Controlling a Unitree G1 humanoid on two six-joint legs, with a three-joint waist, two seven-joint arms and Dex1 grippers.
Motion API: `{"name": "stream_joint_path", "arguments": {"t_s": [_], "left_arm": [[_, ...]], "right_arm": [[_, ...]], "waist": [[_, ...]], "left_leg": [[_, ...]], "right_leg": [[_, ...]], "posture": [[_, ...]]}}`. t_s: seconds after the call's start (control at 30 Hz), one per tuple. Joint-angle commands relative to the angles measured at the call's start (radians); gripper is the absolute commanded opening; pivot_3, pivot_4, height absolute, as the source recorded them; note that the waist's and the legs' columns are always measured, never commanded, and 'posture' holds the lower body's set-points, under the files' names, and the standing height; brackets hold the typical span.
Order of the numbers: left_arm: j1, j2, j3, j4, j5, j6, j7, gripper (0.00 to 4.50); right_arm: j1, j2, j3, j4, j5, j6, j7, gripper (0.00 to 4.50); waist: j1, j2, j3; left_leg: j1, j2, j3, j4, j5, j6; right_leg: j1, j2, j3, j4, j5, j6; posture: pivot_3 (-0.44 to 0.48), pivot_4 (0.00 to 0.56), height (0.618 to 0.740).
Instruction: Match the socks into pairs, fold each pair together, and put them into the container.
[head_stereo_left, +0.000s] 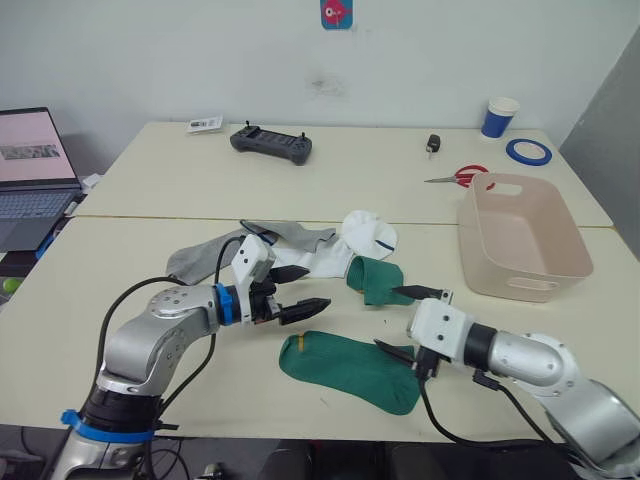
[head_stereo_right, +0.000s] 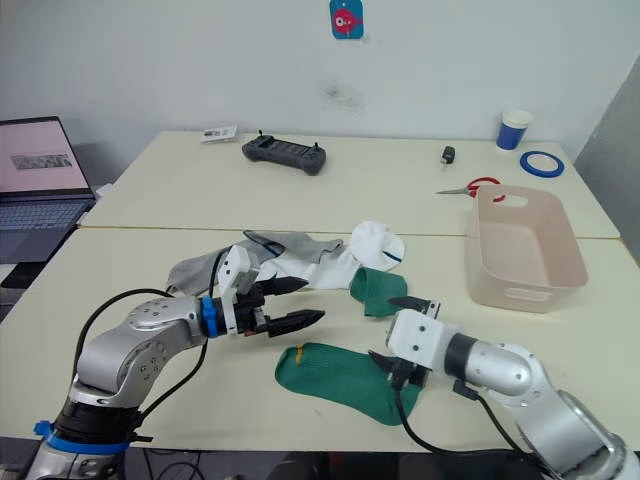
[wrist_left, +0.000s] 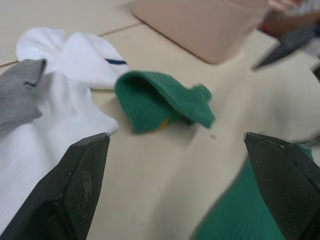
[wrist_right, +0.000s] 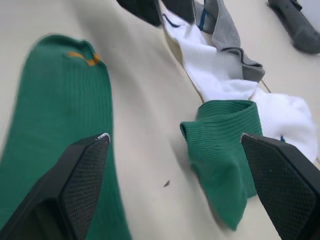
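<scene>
I am holding both my left gripper (head_stereo_left: 297, 292) and right gripper (head_stereo_left: 405, 322) wide open, gripping nothing. The container (head_stereo_left: 520, 240) is sitting empty while the socks (head_stereo_left: 350, 370) are lying loose and unpaired, so everything is remaining.

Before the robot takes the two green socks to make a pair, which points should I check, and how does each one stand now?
1. Left gripper open and holding nothing: ok.
2. Right gripper open and holding nothing: ok.
3. Flat green sock lies spread out on the table, nothing on top of it: ok.
4. Second green sock is ready to be matched: not ok, it is crumpled and lies against the white sock.
5. Container stands upright and has nothing inside: ok.
6. All six socks can be counted: cannot tell, the grey sock and the white ones overlap in a heap.
</scene>
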Motion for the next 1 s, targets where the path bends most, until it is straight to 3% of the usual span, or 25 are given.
{"name": "stream_joint_path", "arguments": {"t_s": [0.03,0.27,0.37,0.73,0.9,1.0], "left_arm": [[0.014,0.038,0.003,-0.011,0.027,-0.134,-0.116,4.48],[0.0,0.01,0.022,0.024,0.037,-0.162,-0.082,4.48],[-0.005,-0.007,0.018,0.038,0.048,-0.159,-0.056,4.5],[-0.056,-0.1,-0.041,0.172,0.177,-0.22,0.04,4.5],[-0.077,-0.125,-0.072,0.227,0.215,-0.276,0.02,4.5],[-0.099,-0.14,-0.092,0.263,0.231,-0.305,0.001,4.5]], "right_arm": [[-0.062,0.079,0.082,0.095,-0.16,-0.065,-0.079,4.5],[-0.114,0.211,0.119,0.262,-0.321,-0.084,-0.153,4.5],[-0.104,0.228,0.104,0.258,-0.351,-0.09,-0.152,3.91],[-0.042,0.216,0.017,0.13,-0.348,-0.08,-0.071,0.08],[-0.002,0.172,-0.085,0.067,-0.292,-0.099,-0.005,0.03],[0.038,0.076,-0.189,0.036,-0.195,-0.21,0.093,0.03]], "waist": [[-0.001,0.0,0.0],[-0.001,0.001,0.0],[-0.003,0.001,0.0],[-0.006,0.001,0.0],[-0.006,0.001,0.0],[-0.003,0.001,0.0]], "left_leg": [[0.0,0.0,0.0,0.0,0.0,0.0],[-0.001,0.0,-0.001,-0.001,0.001,0.001],[-0.001,0.0,-0.001,-0.001,0.001,0.001],[-0.001,0.0,-0.002,-0.001,0.001,0.001],[-0.001,0.0,-0.002,-0.001,0.001,0.001],[-0.001,0.0,-0.002,0.0,0.001,0.001]], "right_leg": [[0.0,0.0,0.0,0.0,0.0,-0.001],[-0.002,0.001,-0.001,0.001,0.003,-0.006],[-0.002,0.001,0.0,0.001,0.003,-0.006],[-0.002,0.001,-0.001,0.001,0.003,-0.006],[-0.002,0.001,-0.001,0.001,0.003,-0.006],[-0.001,0.001,-0.001,0.001,0.003,-0.006]], "posture": [[0.0,0.15,0.74],[0.0,0.15,0.74],[0.0,0.15,0.74],[0.0,0.15,0.74],[0.0,0.15,0.74],[0.0,0.15,0.74]]}}
